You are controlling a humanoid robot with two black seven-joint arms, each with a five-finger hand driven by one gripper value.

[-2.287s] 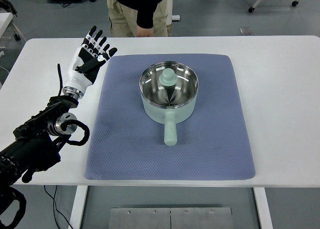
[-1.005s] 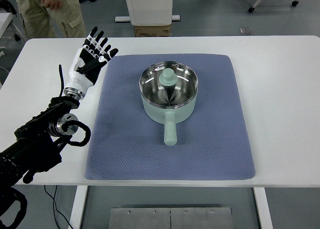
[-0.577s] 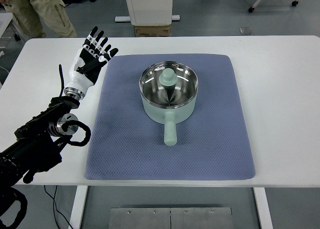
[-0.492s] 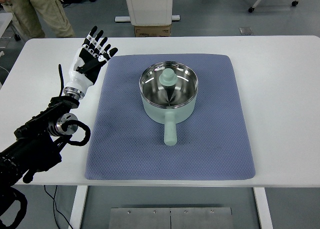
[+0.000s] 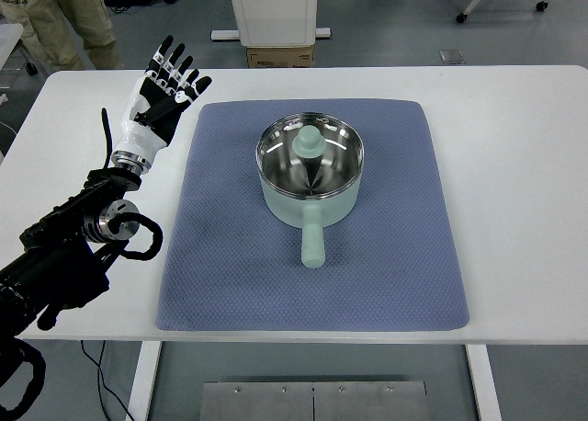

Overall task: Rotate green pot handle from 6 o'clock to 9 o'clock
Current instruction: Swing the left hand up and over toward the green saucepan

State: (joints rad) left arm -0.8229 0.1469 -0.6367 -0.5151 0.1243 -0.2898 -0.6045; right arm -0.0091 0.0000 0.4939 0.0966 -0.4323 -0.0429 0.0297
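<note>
White table [image 5: 514, 164], left robot hand [image 5: 158, 99] splayed, empty.

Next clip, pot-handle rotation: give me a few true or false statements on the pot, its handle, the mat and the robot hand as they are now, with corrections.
1. The pale green pot with a shiny steel interior sits on the blue-grey textured mat. True.
2. The pot's straight green handle points to 9 o'clock. False: it points toward the near edge, at 6 o'clock.
3. The left hand grips the handle. False: it is off the mat's far left corner, fingers spread, holding nothing.
4. A lid with a green knob lies on the pot. True.
5. The right hand rests on the white table. False: no right hand is in view.
</note>
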